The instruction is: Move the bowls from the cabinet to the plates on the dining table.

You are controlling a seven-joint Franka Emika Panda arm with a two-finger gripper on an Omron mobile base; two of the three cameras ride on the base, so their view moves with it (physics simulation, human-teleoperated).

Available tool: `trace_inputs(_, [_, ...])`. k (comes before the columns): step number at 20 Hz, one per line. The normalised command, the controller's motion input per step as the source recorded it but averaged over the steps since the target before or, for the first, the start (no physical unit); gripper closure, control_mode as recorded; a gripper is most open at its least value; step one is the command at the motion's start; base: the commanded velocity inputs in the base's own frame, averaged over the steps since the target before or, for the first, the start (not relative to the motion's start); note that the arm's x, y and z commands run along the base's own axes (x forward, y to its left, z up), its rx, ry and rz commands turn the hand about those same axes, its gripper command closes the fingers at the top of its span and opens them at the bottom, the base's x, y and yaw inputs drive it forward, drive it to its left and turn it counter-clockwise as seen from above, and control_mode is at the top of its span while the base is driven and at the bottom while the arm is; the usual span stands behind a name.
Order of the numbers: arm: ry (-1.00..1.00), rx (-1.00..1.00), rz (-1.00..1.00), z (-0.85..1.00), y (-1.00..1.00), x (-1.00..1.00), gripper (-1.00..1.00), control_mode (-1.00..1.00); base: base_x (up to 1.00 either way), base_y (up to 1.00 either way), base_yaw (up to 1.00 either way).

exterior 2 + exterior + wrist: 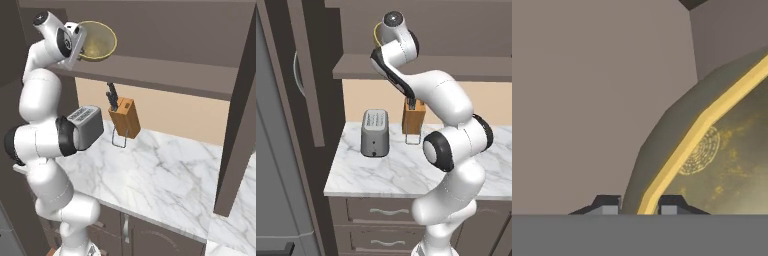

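Olive-tan, one bowl point(96, 41) in the cabinet point(165, 72), its rim clamped by the pincer point(639, 204), one toaster point(375, 132), one knife block point(413, 118)

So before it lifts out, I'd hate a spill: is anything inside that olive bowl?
The bowl looks empty: bare speckled yellowish interior. The near wall hides part of its bottom.
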Motion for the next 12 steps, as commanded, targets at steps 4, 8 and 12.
trace_inputs(4, [-0.08,-0.03,0.0,0.13,-0.04,-0.59,1.0,-1.0,0.0,0.0,0.0])
trace_inputs(8, [-0.01,-0.03,0.0,0.17,-0.12,-0.7,1.0,-1.0,0.0,0.0,0.0])
trace_inputs(12, [0.01,-0.05,0.0,0.22,-0.2,-0.74,1.0,-1.0,0.0,0.0,0.0])
